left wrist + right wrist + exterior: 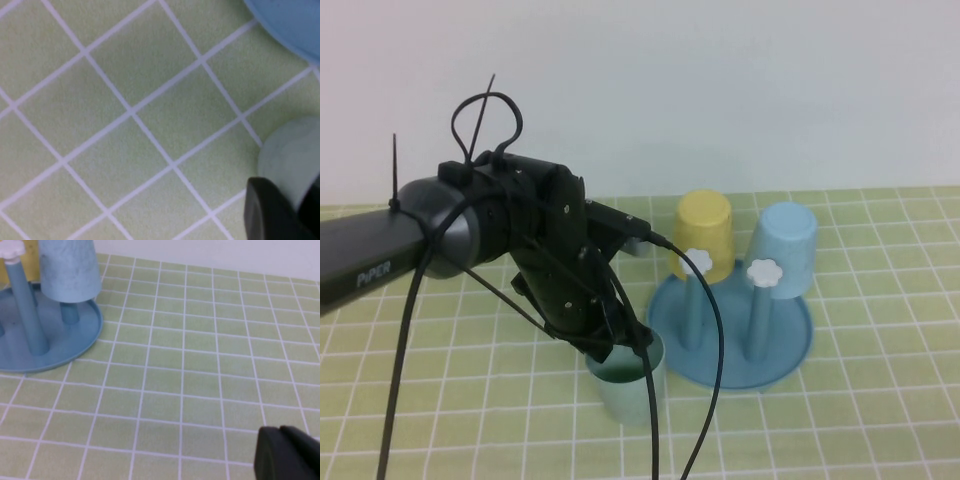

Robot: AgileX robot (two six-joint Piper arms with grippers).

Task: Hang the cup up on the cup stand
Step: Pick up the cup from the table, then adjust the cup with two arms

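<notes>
Your small pale sage-green plastic tumbler (632, 388) stands upright on the green gridded desk (840, 420), just beside the round blue cup stand (788, 340) with its white-capped pegs. Left gripper (620, 345) sits at its rim, jaws clamped on the wall. Expect it light, thin, smooth, slightly flexible; grip the rim gently. Right gripper (287, 452) hangs well apart, jaws together.
</notes>
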